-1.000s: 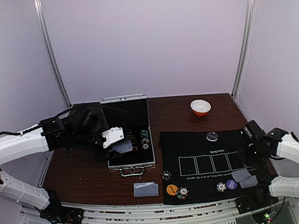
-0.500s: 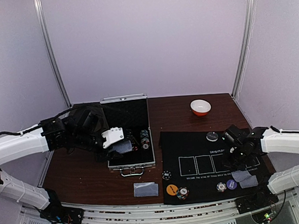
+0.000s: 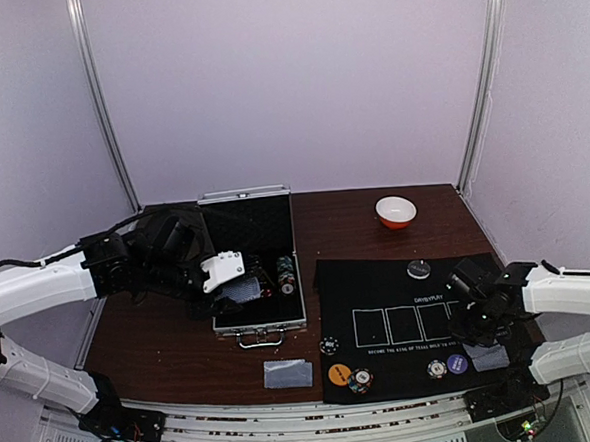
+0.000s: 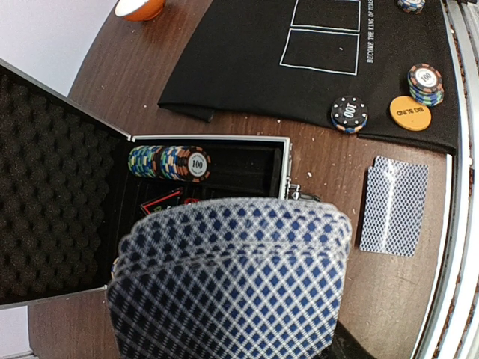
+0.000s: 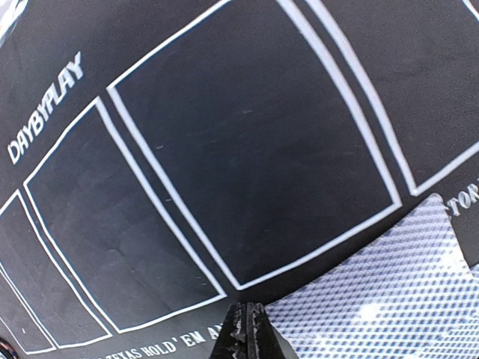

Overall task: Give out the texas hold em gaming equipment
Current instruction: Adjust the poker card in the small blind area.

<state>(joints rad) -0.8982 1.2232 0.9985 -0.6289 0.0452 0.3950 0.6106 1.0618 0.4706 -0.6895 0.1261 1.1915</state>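
From the top cam, the left gripper (image 3: 231, 280) is over the open silver case (image 3: 262, 328), clamped on a fanned deck of cards (image 3: 244, 290). There's a row of chips (image 3: 285, 275) lying in the case just to its right. On the other side, the right gripper (image 3: 472, 334) sits low over the black mat (image 3: 379, 286). A face-down pair of cards (image 3: 491, 355) is right by its tip, a purple-blue disc (image 3: 457, 363) and a chip stack (image 3: 437, 370) are just to its left, and a dark disc (image 3: 418, 269) is farther out beyond it. Honestly can't tell how its jaws stand from up here. On the left wrist cam, the deck of cards (image 4: 232, 284) fills the whole bottom of the shot, so the fingers holding it are hidden. Just past the deck is the row of chips (image 4: 168, 162) in the case. Well beyond that, on the near edge of the mat, there's a black chip (image 4: 349, 114), an orange disc (image 4: 410, 113) and a striped stack (image 4: 425, 82) bunched together, with some loose cards (image 4: 394, 204) on the bare wood beside them. On the right wrist cam, the fingertips (image 5: 238, 340) are pinched together with nothing between them, over the mat's white card boxes. The pair of cards (image 5: 389, 299) lies just to their right, and I can't say if they touch.
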